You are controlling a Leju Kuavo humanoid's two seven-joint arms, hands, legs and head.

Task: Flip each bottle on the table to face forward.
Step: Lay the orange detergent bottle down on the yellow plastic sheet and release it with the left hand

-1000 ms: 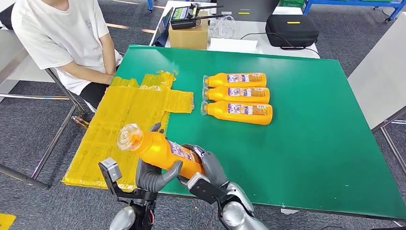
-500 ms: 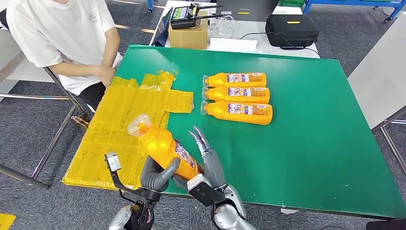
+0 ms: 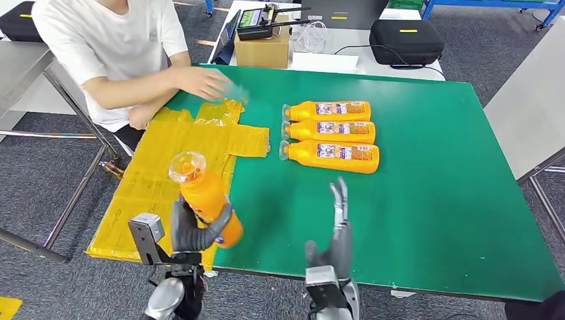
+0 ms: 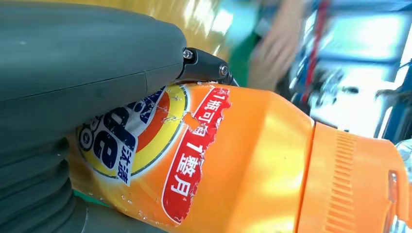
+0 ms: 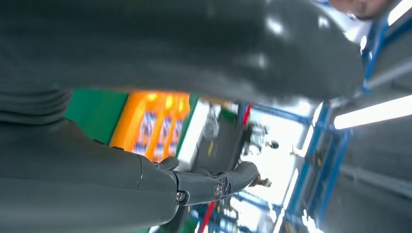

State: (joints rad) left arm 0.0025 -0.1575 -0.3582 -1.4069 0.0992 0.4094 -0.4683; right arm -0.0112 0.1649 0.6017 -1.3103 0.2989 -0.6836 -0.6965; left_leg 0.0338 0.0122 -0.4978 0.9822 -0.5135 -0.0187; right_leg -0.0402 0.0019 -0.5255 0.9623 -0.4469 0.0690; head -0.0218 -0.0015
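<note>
Green table [image 3: 426, 200] is bearing three bottles [image 3: 330, 139]; left hand [image 3: 193, 230] is gripping a fourth bottle [image 3: 203, 193] one-handed, risking slipping, right hand [image 3: 336, 243] spreading empty.

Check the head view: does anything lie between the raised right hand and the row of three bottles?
No. In the head view only bare green table separates the open right hand from the nearest of the three bottles.
</note>
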